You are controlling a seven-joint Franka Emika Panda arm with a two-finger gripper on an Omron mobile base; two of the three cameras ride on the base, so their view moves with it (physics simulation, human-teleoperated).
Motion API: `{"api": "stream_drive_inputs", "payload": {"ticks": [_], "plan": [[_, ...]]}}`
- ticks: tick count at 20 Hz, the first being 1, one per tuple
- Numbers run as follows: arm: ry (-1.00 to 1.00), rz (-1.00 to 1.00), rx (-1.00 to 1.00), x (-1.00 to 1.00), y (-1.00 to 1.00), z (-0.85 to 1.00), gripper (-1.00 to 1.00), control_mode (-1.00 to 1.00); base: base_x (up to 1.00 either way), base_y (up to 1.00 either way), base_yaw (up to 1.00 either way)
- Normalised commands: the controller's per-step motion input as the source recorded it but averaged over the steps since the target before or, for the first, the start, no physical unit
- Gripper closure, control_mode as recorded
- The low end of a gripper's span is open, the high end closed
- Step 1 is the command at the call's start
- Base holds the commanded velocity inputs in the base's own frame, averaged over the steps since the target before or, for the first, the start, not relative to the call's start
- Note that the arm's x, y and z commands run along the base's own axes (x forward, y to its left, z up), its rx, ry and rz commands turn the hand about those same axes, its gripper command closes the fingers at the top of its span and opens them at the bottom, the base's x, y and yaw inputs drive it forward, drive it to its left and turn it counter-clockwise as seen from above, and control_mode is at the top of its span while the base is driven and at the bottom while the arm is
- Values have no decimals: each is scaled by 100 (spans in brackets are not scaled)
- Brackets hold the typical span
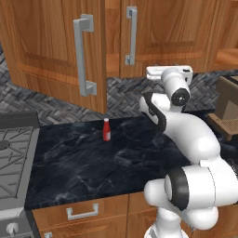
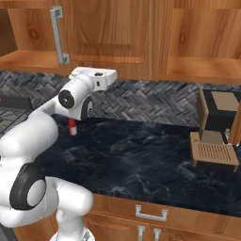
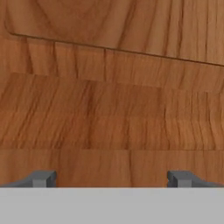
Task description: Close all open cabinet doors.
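A tall brown cabinet door (image 1: 46,51) with a long grey bar handle (image 1: 83,56) stands swung out toward me at the upper left, its lower corner hanging in front of the backsplash. To its right, a second cabinet door (image 1: 158,32), whose handle (image 1: 131,35) is at its left edge, looks flush with the cabinet row; it also appears in the right base view (image 2: 108,28). My gripper (image 1: 169,70) (image 2: 100,76) is raised to that door's lower edge. In the hand view the gripper (image 3: 112,179) is open, close to the door's wood (image 3: 112,109), with nothing between the fingertips (image 3: 43,178).
A small red bottle (image 1: 106,129) (image 2: 72,127) stands on the black stone counter (image 1: 116,158) under the cabinets. A brown coffee machine (image 2: 214,136) sits at the right end. The stove (image 1: 14,153) is at the left. Drawer fronts (image 1: 83,211) run below the counter.
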Motion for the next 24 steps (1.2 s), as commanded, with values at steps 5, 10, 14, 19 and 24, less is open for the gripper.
{"api": "stream_drive_inputs", "payload": {"ticks": [5, 10, 14, 19, 24], "plan": [[0, 0, 0, 33, 0, 0, -100, -100, 0, 0, 0], [3, 0, 0, 17, 0, 0, -100, -100, 0, 0, 0], [1, 0, 0, -2, 6, 0, -100, -100, 0, 0, 0], [5, 0, 0, -75, 3, 21, -100, -100, 0, 0, 0], [12, 0, 0, -100, 16, 21, -100, -100, 0, 0, 0]]}}
